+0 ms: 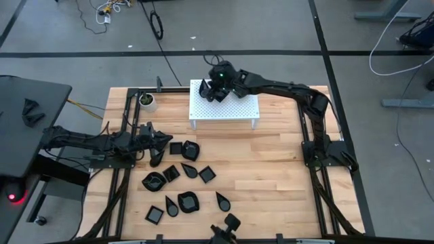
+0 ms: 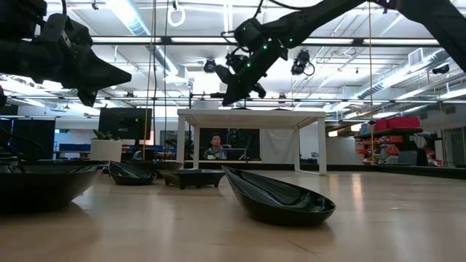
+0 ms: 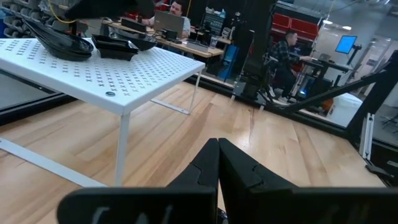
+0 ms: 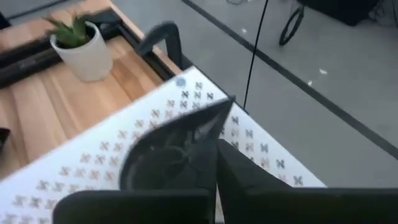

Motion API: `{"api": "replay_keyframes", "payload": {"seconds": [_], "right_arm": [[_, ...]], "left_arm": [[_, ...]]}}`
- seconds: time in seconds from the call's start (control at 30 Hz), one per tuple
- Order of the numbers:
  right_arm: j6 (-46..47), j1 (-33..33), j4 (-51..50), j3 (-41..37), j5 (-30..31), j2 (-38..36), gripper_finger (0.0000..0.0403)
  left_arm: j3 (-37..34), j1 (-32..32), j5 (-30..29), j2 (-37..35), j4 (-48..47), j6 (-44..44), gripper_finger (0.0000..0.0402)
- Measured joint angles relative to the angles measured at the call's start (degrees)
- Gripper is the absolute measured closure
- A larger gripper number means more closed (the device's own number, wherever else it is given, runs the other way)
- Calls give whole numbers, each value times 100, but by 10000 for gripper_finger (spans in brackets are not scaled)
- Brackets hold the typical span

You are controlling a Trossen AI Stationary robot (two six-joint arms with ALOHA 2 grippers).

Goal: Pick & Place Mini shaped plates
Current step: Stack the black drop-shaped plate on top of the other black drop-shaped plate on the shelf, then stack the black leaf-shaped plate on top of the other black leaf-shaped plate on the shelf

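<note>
Teardrop plate (image 2: 277, 198) and about ten more lie before the white stand (image 1: 237, 108) — at least three delivered; right gripper (image 1: 218, 87), jaws together, over them; left gripper (image 1: 161, 138) closed, empty.

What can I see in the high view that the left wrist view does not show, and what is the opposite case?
Only the high view shows the black mini plates scattered on the wooden table, for example a teardrop plate, the potted plant, and the right tool over the shelf. Only the left wrist view shows people at desks in the room beyond and the shut left tool up close. Both show the white perforated shelf with black plates on it.
</note>
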Motion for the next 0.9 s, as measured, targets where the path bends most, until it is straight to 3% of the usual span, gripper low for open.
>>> {"api": "replay_keyframes", "payload": {"seconds": [0.9], "right_arm": [[-11, 32, 47, 0, -211, 184, 398]], "left_arm": [[-1, 0, 1, 0, 1, -109, 394]]}}
